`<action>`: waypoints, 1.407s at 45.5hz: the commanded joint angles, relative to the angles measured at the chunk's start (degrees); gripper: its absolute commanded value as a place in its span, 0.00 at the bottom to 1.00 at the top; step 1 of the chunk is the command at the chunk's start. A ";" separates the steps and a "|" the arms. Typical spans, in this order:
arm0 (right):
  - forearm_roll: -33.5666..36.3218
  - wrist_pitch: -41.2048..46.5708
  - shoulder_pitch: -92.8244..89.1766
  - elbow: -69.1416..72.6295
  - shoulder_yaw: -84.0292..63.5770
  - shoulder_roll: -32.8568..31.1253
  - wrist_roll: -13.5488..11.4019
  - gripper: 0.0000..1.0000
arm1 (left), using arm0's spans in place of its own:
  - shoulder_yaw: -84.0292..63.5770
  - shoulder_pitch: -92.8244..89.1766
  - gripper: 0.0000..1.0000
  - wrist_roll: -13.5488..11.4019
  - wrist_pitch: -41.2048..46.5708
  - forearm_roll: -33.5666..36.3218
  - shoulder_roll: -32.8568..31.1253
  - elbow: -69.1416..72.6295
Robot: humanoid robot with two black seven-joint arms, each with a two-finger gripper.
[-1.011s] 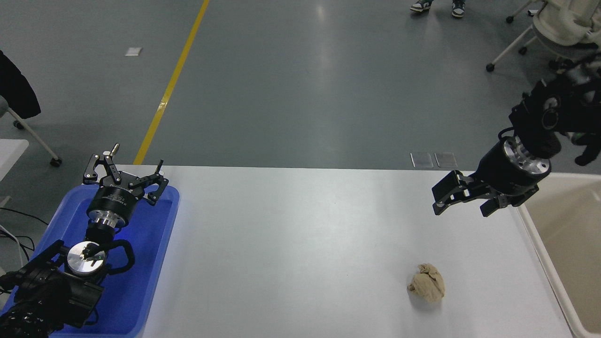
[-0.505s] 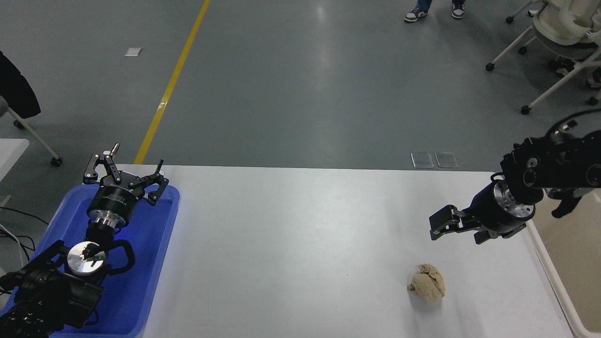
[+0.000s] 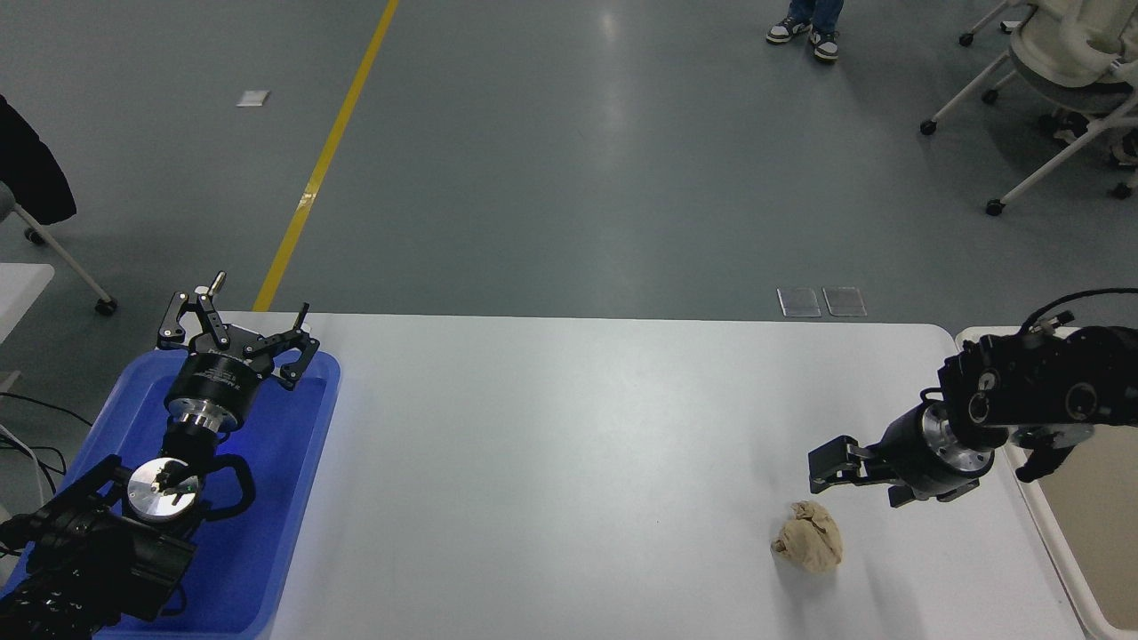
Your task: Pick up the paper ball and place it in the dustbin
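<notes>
Left claw [image 3: 233, 333]: black, fingers spread open, holding nothing, parked over the far end of the blue plastic tray [image 3: 293, 498] at the white desk's [image 3: 551, 444] left edge. Well apart from the work.

Paper ball [image 3: 809, 535]: crumpled tan-beige wad, wrinkled and lumpy, lying free on the desk just below and slightly left of the right claw. Not touched by anything.

Right claw [image 3: 831, 466]: black, pointing almost straight down, low over the desk, gripping nothing. Appears parted, though seen nearly edge-on, so the width of the gap is hard to judge.

Step in hand, as judged: the approach to the grasp. Best done by bringing the claw down over the wad's middle, fingers straddling it, then closing gently; the paper will crush and may skid if nudged from one side.

Dustbin [image 3: 1049, 542]: cream-beige plastic, thick rounded rim, just right of the claw's arm. Cut off by the frame edge and partly hidden by the arm; its depth and contents cannot be made out.
</notes>
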 commanded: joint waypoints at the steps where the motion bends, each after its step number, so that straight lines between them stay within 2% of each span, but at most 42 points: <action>1: 0.12 -1.26 -4.02 -0.48 2.16 1.09 -0.08 1.00 | 0.00 0.01 1.00 0.00 0.00 0.00 0.00 0.00; 37: 0.21 -5.22 -13.77 -8.92 7.17 3.47 -0.08 1.00 | 0.00 0.01 1.00 0.00 0.00 0.00 0.00 0.00; 47: 0.03 -11.02 -15.97 -9.62 6.73 3.99 -0.08 0.96 | 0.00 -0.08 1.00 0.00 0.00 0.00 0.00 0.00; 54: -0.85 -12.25 -16.06 -9.10 6.12 4.26 -0.08 0.66 | 0.00 0.01 1.00 0.00 0.00 0.00 0.00 0.00; 58: -0.85 -11.46 -15.80 -8.66 5.41 4.17 -0.34 0.20 | 0.00 0.01 1.00 0.00 0.00 0.00 0.00 0.00; 60: -0.85 -11.29 -15.62 -8.31 4.54 4.08 -0.95 0.01 | 0.00 0.01 1.00 -0.08 0.00 0.00 0.00 0.00; 64: -0.76 -10.23 -15.01 -6.55 3.92 3.91 -2.62 0.00 | 0.00 0.01 1.00 0.00 0.00 0.00 0.00 0.00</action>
